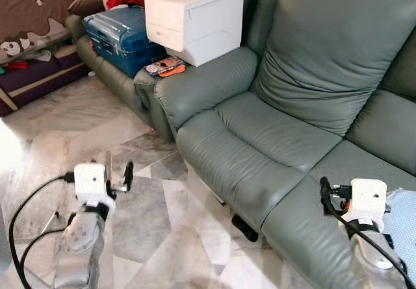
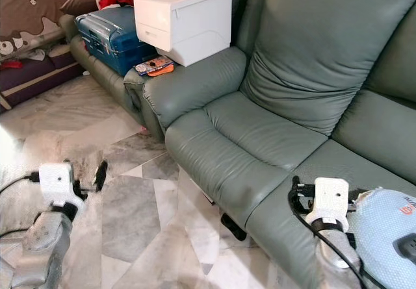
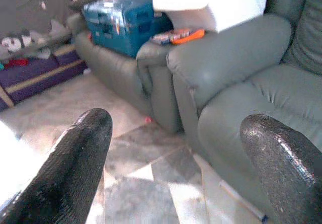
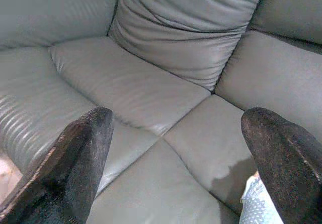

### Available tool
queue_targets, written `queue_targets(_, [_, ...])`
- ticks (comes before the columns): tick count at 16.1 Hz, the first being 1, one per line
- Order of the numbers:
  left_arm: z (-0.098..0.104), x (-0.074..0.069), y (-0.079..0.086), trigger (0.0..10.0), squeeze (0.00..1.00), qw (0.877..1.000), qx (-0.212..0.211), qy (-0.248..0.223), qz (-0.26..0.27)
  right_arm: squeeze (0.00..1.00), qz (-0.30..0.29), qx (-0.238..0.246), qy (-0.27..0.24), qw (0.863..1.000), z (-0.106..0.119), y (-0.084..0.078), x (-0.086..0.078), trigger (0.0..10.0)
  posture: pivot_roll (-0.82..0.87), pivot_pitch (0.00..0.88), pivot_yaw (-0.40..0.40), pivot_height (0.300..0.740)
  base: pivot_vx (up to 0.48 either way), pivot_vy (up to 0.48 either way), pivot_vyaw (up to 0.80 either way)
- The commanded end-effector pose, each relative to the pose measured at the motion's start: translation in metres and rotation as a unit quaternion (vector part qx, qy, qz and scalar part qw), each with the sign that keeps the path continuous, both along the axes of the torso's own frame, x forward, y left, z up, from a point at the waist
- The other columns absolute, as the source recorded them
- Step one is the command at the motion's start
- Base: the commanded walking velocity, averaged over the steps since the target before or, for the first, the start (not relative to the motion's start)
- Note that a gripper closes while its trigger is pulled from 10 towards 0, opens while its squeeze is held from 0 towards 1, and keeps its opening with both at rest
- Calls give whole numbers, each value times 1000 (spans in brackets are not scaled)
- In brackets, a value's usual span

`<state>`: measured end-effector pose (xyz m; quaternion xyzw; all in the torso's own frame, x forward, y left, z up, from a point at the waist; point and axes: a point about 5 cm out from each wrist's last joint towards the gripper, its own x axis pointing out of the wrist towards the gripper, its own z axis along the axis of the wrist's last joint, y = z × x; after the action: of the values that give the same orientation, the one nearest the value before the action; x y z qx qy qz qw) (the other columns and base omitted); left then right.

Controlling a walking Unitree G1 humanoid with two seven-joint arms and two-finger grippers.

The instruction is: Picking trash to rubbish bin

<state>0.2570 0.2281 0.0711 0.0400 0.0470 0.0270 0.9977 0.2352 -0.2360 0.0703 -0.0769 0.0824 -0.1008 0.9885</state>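
We stand before a grey-green sofa (image 1: pixel 273 139) on a marble floor (image 1: pixel 149 217). Our left gripper (image 3: pixel 176 163) hovers over the floor left of the sofa, fingers spread wide with nothing between them. Our right gripper (image 4: pixel 176 158) hangs above the near seat cushion, fingers likewise apart and empty. A pale blue dotted item (image 2: pixel 383 227), perhaps the trash, lies on the sofa at the near right, just beside that arm. On the far armrest sit a white box (image 1: pixel 195 19) and small packets (image 1: pixel 166 67); a blue case (image 1: pixel 120 36) lies beyond
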Motion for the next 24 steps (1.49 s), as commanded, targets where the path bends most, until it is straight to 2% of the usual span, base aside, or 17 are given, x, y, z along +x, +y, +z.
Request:
queue_targets(1, [-6,-1,-3,10000,0,1000,7,16,2,0,23,-13,-8,1000,7,5,7,10000,-44,0,86,740,0,0,0])
queue_targets(3, [-4,3,-13,10000,0,1000,7,13,-12,0,46,-33,-11,998,11,13,15,10000,-43,0,86,740,0,0,800])
queue_targets(8, [-2,7,-13,10000,0,1000,5,19,-15,0,61,-27,-12,998,13,24,19,10000,-43,0,86,740,0,0,800])
queue_targets(16, [5,17,-15,10000,0,1000,21,4,11,0,68,-20,-33,997,30,26,24,10000,-57,0,83,740,0,0,800])
queue_targets(24, [4,18,-15,10000,0,999,24,1,28,0,78,-22,-34,996,33,28,22,10000,-73,0,81,740,0,0,800])
